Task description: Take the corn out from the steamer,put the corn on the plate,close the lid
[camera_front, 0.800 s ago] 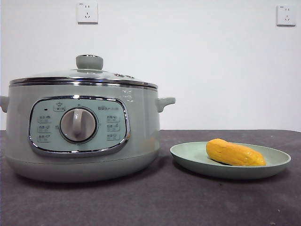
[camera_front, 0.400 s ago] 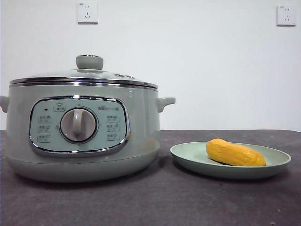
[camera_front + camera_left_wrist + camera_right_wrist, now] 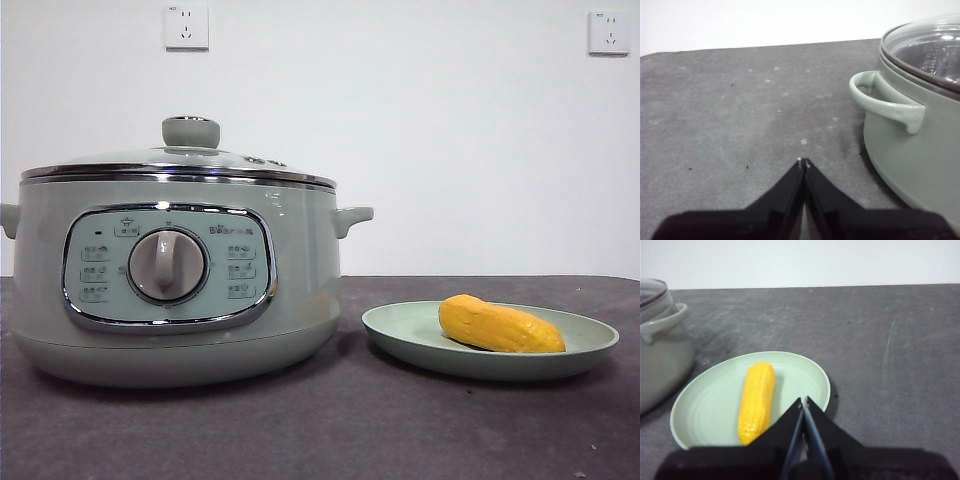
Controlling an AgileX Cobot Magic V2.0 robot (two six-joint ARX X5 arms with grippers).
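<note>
The corn (image 3: 500,325) lies on the plate (image 3: 400,335), just beside the steamer (image 3: 300,260), whose lid (image 3: 190,155) sits closed. Two wall sockets (image 3: 186,27) hang behind. The left gripper (image 3: 803,162), jaws pressed together, hovers near a steamer handle (image 3: 885,100); the right gripper (image 3: 803,401), likewise closed, hangs above the plate's rim, empty.

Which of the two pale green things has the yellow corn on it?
The shallow plate beside the steamer; the corn lies on it. The tall steamer is covered by its glass lid.
</note>
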